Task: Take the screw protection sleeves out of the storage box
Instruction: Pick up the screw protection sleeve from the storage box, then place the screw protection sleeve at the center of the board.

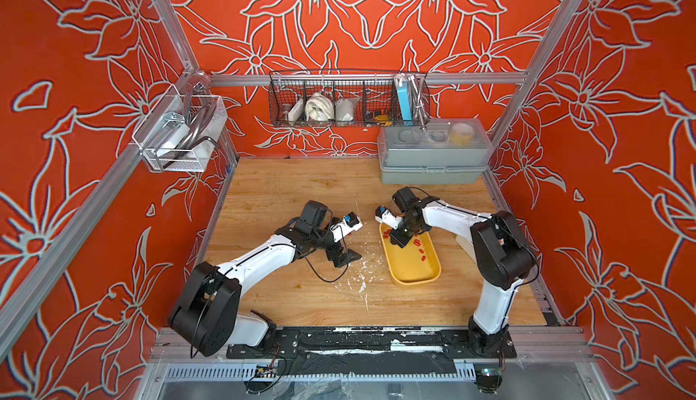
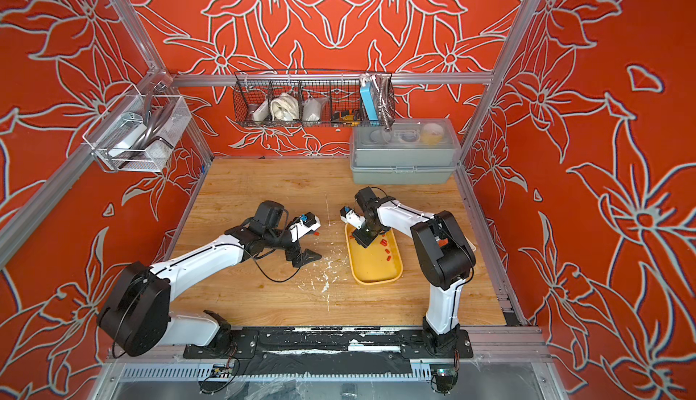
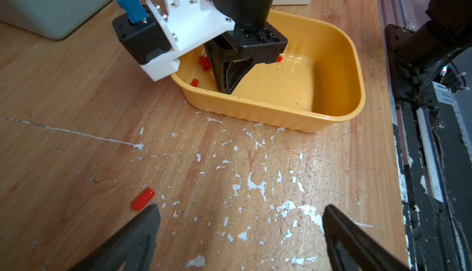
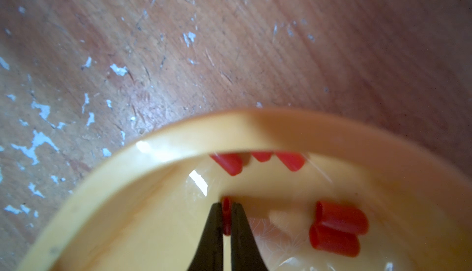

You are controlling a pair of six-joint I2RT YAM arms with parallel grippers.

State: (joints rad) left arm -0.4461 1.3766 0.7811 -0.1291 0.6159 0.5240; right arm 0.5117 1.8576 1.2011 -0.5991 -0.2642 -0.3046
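**Right arm.** The base is bolted at the near right edge. The elbow is raised high, and the white forearm reaches left and far over the storage box. The wrist is bent straight down.

**Right gripper**. It is lowered into the far left corner of the box with its tips close to the floor. The jaws are drawn almost together and pinch a single red sleeve between the tips.

**Left arm.** The base is at the near left, with the black shoulder housing swung outward. The forearm runs right and far toward the middle of the table, and the wrist dips.

**Left gripper**. It hovers well above the scuffed wood, just left of the box. The jaws are spread wide with nothing between them.

**Storage box.** This is a shallow yellow tray on the right half of the table, its long side running near to far. It stands apart from the grey lidded box at the far right.

**Screw protection sleeves**.
- Most lie scattered in the far half of the box.
- In the right wrist view, two lie touching side by side near the pinched one.
- In the same view, three more are tucked under the rim.
- One loose sleeve lies on the table outside the box, just beside a left finger.
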